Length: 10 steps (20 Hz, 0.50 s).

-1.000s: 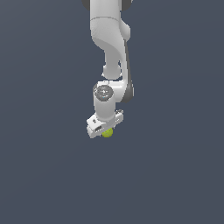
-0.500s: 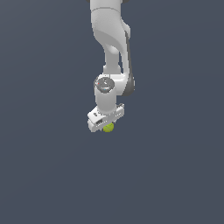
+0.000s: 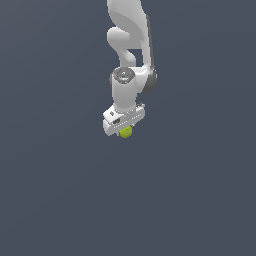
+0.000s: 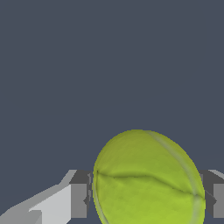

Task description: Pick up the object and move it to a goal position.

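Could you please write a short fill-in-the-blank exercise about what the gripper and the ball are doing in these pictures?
1. The gripper is shut on a yellow-green ____.
2. In the wrist view, the ball sits ____ the two dark fingers.
3. The arm that carries the gripper is ____ in colour.
4. In the exterior view, the ball shows at the ____ end of the gripper.

Missing words: ball; between; white; lower

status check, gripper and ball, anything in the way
Gripper shut on ball. Ball sits between both fingers in the wrist view. Nothing else in sight around it.
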Each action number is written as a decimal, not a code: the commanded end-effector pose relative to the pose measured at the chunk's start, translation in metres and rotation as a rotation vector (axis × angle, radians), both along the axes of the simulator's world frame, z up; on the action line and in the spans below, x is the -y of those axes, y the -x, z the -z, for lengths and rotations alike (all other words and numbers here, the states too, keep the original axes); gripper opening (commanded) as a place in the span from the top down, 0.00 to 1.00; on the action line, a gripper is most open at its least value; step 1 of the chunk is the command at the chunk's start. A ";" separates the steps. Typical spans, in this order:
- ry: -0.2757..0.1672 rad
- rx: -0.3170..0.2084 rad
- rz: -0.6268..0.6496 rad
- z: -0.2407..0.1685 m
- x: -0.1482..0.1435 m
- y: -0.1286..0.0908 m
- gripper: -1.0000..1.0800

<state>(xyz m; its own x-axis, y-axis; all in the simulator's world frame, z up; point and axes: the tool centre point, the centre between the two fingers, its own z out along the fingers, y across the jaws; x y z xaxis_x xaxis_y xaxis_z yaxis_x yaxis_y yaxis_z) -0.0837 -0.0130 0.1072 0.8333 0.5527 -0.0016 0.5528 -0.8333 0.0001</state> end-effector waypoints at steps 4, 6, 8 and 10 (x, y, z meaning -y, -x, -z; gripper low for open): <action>0.000 0.002 0.000 -0.025 -0.006 0.026 1.00; 0.000 0.001 0.000 -0.032 -0.008 0.033 1.00; 0.000 0.001 0.000 -0.037 -0.009 0.039 1.00; 0.000 0.001 0.000 -0.042 -0.011 0.043 1.00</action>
<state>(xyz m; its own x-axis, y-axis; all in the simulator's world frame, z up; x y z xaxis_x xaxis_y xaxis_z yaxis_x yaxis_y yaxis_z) -0.1230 -0.0033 0.1449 0.8331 0.5532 -0.0014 0.5532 -0.8331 0.0005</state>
